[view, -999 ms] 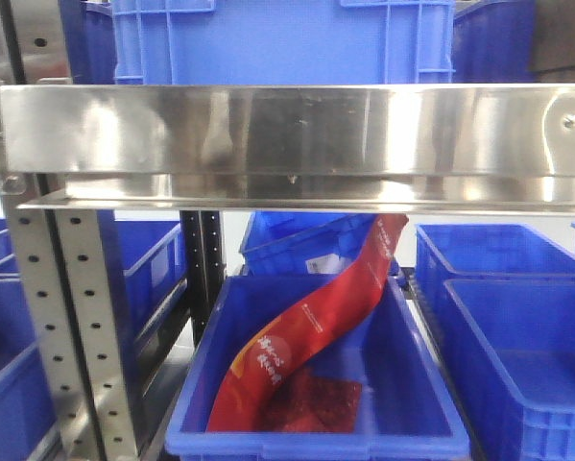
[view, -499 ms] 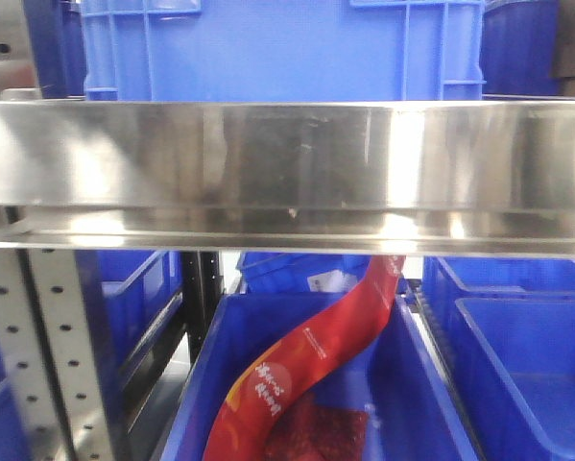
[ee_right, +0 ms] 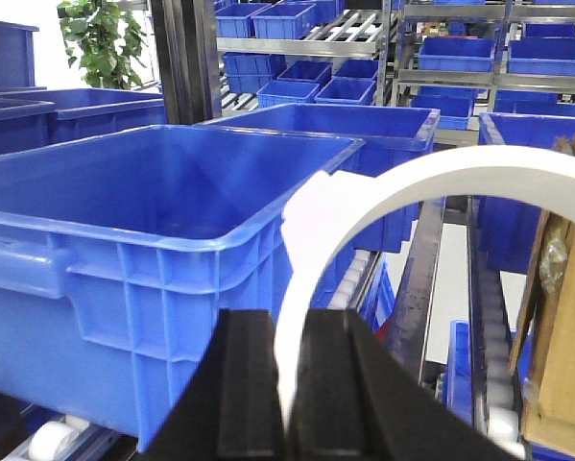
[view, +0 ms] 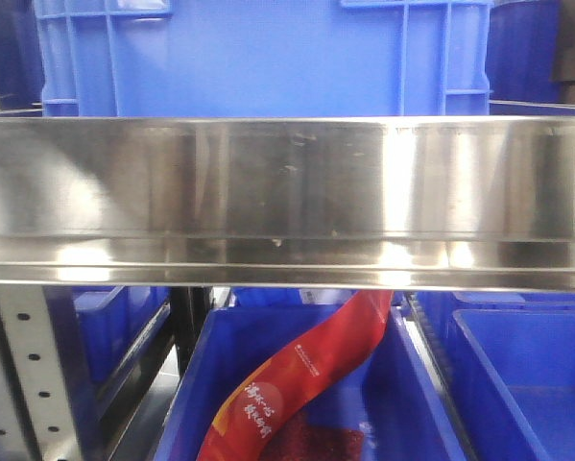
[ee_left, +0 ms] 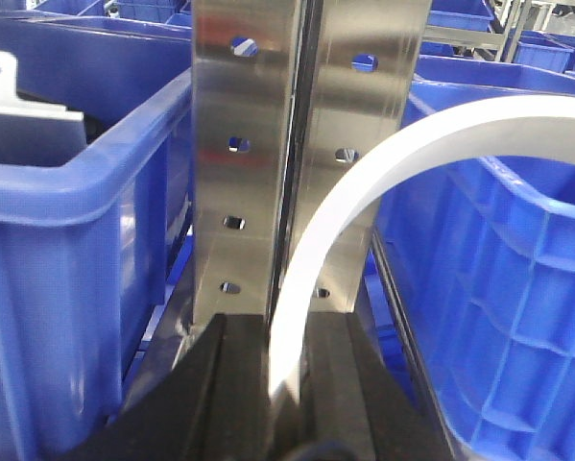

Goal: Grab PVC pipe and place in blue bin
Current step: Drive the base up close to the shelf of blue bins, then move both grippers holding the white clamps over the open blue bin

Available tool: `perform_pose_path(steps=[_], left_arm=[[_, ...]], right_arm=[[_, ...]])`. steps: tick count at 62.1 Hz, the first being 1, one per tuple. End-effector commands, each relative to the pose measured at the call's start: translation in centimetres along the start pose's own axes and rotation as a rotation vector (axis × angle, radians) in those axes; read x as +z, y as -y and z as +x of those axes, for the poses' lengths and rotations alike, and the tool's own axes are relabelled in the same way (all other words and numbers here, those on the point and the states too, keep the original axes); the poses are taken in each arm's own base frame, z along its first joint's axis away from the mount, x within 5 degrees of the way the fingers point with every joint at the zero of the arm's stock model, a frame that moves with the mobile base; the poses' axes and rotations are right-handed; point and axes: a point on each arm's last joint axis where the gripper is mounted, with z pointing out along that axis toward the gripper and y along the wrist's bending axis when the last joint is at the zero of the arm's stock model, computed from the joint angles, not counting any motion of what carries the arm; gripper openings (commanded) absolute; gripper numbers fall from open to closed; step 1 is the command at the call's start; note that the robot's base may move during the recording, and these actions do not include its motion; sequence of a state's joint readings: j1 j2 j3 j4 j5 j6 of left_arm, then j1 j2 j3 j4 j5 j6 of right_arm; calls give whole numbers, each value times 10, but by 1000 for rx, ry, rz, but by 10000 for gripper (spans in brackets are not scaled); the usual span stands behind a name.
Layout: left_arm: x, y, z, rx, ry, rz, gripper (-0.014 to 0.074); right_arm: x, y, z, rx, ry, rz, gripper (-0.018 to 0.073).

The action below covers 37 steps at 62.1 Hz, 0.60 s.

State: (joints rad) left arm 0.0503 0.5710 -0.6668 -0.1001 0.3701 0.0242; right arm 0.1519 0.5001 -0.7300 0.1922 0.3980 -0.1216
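Observation:
A white, curved PVC pipe [ee_left: 364, 182] arcs up and to the right out of my left gripper [ee_left: 285, 327], which is shut on its lower end. In the right wrist view the same kind of white curved pipe [ee_right: 441, 178] rises from my right gripper [ee_right: 292, 322], also shut on it. A large blue bin [ee_right: 124, 250] stands just left of the right gripper, its rim below the pipe's arc. Beside the left gripper are a blue bin [ee_left: 517, 288] on the right and another [ee_left: 57, 240] on the left. Neither gripper shows in the front view.
A perforated steel rack upright [ee_left: 268, 144] stands directly ahead of the left gripper. In the front view a steel shelf beam [view: 287, 192] spans the frame under a blue crate [view: 268, 58]. Below, a bin [view: 186, 384] holds a red bag [view: 306, 370]. A cardboard box [ee_right: 556, 317] sits at the right.
In the front view the shelf beam has grown larger and dropped lower in the frame, and the bin with the red bag has slid toward the bottom edge.

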Motion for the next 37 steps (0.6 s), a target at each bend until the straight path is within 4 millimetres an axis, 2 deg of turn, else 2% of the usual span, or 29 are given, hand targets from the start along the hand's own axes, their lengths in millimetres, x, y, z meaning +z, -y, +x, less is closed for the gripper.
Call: perform_pose_path(steps=[1,37], left_arm=[[-2,1,-3,-4,29,6,-111],[-2,1,-3,-4,29,6,-111]], right_arm=[[-1,1,-3,-12,36,8,-163],[-1,1,-3,-12,36,8,-163]])
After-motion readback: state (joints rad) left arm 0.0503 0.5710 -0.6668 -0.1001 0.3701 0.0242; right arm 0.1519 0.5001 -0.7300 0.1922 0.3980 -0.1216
